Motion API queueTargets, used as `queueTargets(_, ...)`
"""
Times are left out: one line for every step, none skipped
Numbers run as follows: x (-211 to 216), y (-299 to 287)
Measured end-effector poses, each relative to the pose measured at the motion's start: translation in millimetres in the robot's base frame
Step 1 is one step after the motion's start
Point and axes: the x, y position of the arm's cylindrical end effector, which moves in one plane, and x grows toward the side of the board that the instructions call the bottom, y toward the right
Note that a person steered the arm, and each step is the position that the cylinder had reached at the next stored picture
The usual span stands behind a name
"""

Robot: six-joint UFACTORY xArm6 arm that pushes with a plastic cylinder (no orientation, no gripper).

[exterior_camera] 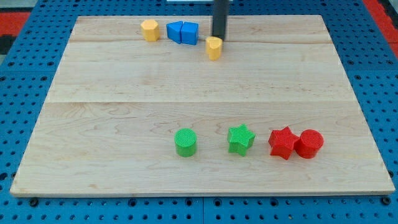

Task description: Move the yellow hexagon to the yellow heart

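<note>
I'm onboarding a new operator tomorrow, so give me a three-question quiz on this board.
1. True or false: my tip is right beside the yellow heart.
2. Which block touches the red star? A) green star B) red cylinder C) green cylinder
3. Fill in: between the yellow hexagon and the yellow heart sit two ____ blocks.

Key: 1 true; 2 B; 3 blue.
</note>
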Motion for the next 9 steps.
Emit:
queueTargets(14, 11)
queueTargets(14, -3)
queueTargets(30, -62)
queueTargets(24, -151)
queueTargets(-48, -133)
queueTargets(-75, -127)
queueTargets(-75, -101)
queueTargets(-72, -42)
queueTargets(-53, -19)
